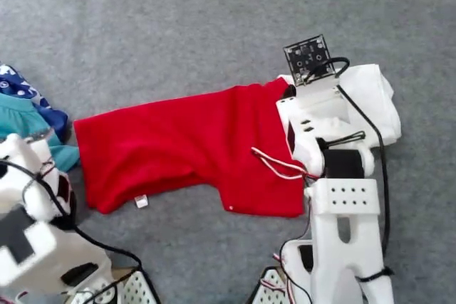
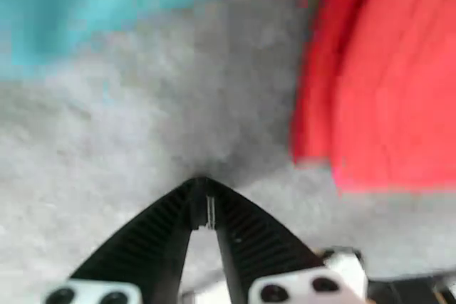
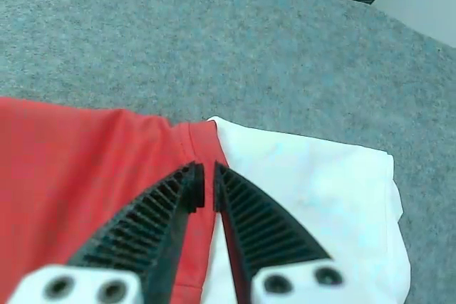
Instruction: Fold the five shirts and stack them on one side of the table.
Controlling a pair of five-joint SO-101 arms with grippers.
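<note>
One red shirt under right end effector

in the high view the right arm hides part of the white shirt and the red shirt edge beside it. the teal shirt and blue patterned shirt are cut off by the picture's edge. the left wrist view shows teal and red cloth blurred.
</note>
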